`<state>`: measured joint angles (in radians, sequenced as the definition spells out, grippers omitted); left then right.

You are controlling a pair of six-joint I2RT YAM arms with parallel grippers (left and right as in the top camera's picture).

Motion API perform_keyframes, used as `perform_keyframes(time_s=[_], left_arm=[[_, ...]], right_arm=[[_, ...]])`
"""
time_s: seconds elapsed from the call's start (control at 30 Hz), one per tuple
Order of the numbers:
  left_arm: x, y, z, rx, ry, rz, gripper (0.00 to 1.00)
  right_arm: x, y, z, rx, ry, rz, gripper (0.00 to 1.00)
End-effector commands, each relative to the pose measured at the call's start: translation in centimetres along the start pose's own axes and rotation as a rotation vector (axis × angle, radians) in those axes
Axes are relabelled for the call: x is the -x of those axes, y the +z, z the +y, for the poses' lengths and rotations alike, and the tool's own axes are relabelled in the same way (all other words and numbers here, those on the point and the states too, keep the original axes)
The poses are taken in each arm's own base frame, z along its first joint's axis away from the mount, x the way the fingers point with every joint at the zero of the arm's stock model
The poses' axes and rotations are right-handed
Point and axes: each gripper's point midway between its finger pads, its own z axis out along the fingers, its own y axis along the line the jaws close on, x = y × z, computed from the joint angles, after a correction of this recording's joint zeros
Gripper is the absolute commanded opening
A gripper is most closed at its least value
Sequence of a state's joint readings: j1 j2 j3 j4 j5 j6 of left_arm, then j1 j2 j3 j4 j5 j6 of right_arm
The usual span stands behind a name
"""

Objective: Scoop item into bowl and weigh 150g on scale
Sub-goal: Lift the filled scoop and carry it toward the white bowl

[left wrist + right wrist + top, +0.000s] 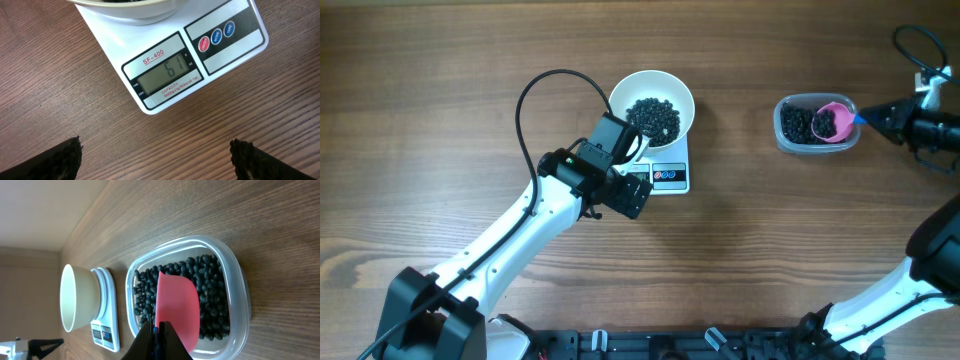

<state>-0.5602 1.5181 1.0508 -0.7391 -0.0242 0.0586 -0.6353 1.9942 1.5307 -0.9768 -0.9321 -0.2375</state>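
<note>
we see our left pincer [155, 157] wide apart, holding nothing; the scale [165, 75] lies on the table [50, 75] just ahead of it; the white bowl [623, 90] sits on the far part of the scale, with black beans [653, 117] inside; our right pincer [157, 339] is squeezed together on the handle of the pink scoop [176, 311]; the scoop rests just ahead of it, on more beans in the clear tub [235, 280]
</note>
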Motion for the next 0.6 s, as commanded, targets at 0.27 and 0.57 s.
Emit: perform_keyframes(time_s=[0.27,0.57], left_arm=[[0.1,-0.4,-0.2,-0.011,0.011,-0.013,1.00],[0.1,-0.4,-0.2,-0.011,0.011,-0.013,1.00]], right_arm=[[1.3,-0.8,5.3,0.340,-0.009,-0.082,0.04],[0.2,2.9,10.2,0.445,0.017,0.030,0.04]])
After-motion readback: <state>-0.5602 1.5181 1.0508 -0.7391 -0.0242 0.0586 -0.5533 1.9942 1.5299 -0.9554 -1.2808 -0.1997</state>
